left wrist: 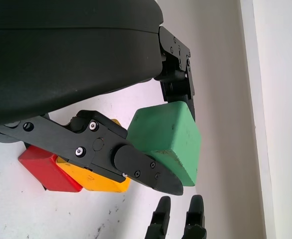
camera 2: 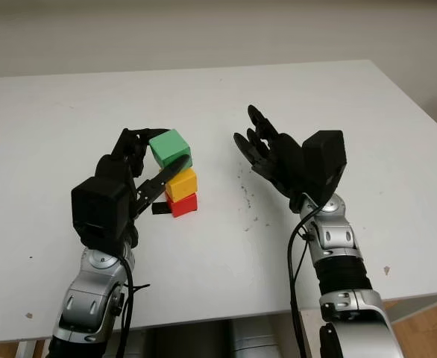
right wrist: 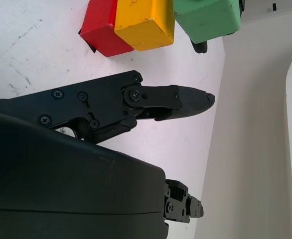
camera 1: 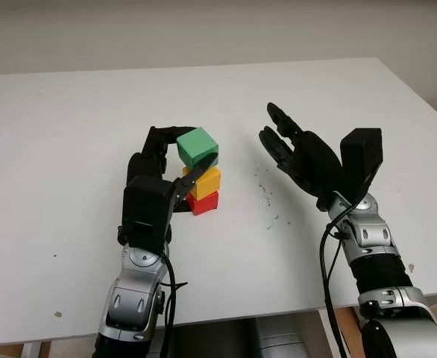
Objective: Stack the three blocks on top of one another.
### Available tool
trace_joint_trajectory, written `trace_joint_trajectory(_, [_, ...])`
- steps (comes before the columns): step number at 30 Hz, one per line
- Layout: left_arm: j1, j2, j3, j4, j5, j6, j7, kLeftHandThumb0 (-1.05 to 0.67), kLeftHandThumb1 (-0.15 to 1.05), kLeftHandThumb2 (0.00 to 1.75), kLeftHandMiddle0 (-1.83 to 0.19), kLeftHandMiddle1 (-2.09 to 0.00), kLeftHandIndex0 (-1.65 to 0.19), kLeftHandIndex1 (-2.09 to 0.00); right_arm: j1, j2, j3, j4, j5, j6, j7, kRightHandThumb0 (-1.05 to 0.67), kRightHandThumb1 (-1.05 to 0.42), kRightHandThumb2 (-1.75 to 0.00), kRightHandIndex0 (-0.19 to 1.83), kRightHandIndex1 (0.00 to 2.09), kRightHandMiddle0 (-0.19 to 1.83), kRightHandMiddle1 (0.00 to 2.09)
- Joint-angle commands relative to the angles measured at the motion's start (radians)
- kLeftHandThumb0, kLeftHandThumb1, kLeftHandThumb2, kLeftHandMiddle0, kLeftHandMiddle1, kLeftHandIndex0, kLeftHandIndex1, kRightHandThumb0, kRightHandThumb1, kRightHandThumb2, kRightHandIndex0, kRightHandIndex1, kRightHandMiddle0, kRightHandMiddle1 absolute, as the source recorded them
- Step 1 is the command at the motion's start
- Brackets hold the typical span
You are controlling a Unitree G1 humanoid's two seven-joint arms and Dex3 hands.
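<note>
A red block [camera 1: 203, 202] sits on the white table with a yellow block [camera 1: 206, 181] stacked on it. A green block [camera 1: 197, 147], slightly tilted, is just over the yellow one, with my left hand [camera 1: 185, 153] shut on it; the thumb [left wrist: 146, 169] presses its near side and the other fingers [left wrist: 178, 74] its far side. I cannot tell whether green touches yellow. My right hand [camera 1: 278, 134] hovers open to the right of the stack, palm toward it, apart from the blocks [right wrist: 146, 22].
The white table [camera 1: 69, 112] stretches wide to the left and behind the stack. Small dark specks [camera 1: 267, 198] mark the surface between the stack and my right hand. The table's front edge runs close below both forearms.
</note>
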State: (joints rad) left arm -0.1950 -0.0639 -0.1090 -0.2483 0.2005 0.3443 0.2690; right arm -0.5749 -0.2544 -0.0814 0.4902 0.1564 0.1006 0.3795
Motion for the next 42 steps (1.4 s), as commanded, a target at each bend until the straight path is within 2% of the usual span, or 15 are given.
trace_joint_trajectory(1, [-0.021, -0.037, -0.003, -0.016, -0.003, 0.009, 0.0, -0.36, 1.05, 0.18, -0.18, -0.05, -0.35, -1.51, 0.007, 0.001, -0.006, -0.012, 0.003, -0.005, 0.001, -0.65, -1.05, -0.34, -0.09, 0.06, -0.05, 0.06])
trace_joint_trajectory(10, [-0.017, -0.026, -0.005, -0.022, -0.008, 0.047, -0.018, -0.36, 1.05, 0.17, -0.17, -0.05, -0.36, -1.5, 0.018, -0.004, -0.004, -0.028, 0.0, -0.005, 0.004, -0.65, -1.05, -0.35, -0.09, 0.06, -0.06, 0.05])
trace_joint_trajectory(33, [0.013, -0.024, -0.016, -0.024, 0.023, 0.043, -0.011, -0.37, 1.05, 0.14, -0.2, -0.06, -0.42, -1.46, 0.021, -0.006, -0.002, -0.05, -0.003, 0.022, 0.002, -0.65, -1.05, -0.34, -0.09, 0.05, -0.05, 0.06])
trace_joint_trajectory(42, [0.013, -0.033, -0.011, -0.024, 0.022, 0.044, -0.002, -0.48, 1.05, 0.07, -0.21, -0.05, -0.32, -1.31, 0.02, -0.003, -0.004, -0.04, 0.0, 0.01, 0.015, -0.63, -1.05, -0.32, -0.1, 0.05, -0.05, 0.06])
